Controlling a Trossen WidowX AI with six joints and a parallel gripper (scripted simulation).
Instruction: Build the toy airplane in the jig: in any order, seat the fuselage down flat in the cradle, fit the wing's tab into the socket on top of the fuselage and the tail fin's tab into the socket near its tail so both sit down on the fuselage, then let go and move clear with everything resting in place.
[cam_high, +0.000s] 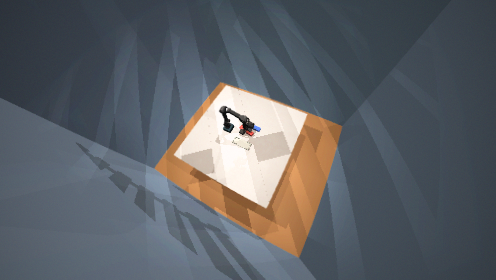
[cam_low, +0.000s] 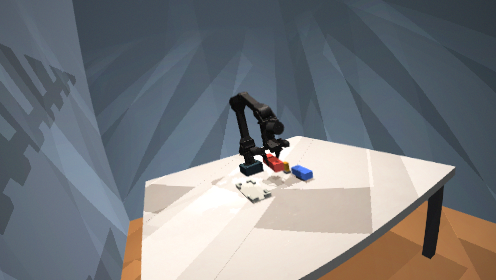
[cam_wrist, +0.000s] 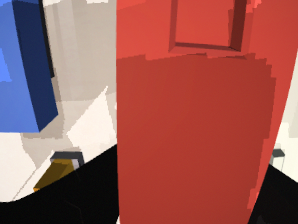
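Observation:
My gripper (cam_high: 246, 128) (cam_low: 272, 153) (cam_wrist: 183, 153) is shut on the red fuselage (cam_high: 249, 133) (cam_low: 274, 163) (cam_wrist: 195, 110), with one black finger on each side of it. The fuselage is held above the table, its shadow below it in the exterior view; one square socket shows near the top of the wrist view. The blue wing (cam_high: 257, 129) (cam_low: 302, 173) (cam_wrist: 30, 75) lies on the table beyond the fuselage. The yellow tail fin (cam_low: 286, 167) (cam_wrist: 56, 172) stands between fuselage and wing. The pale jig (cam_high: 242, 144) (cam_low: 253, 190) has no part in it.
The arm's dark base (cam_high: 228, 128) (cam_low: 251, 168) stands close behind the jig and beside the held fuselage. The white table (cam_high: 240, 175) (cam_low: 200, 230) extends around them. The tail fin and wing are close to the gripper's side.

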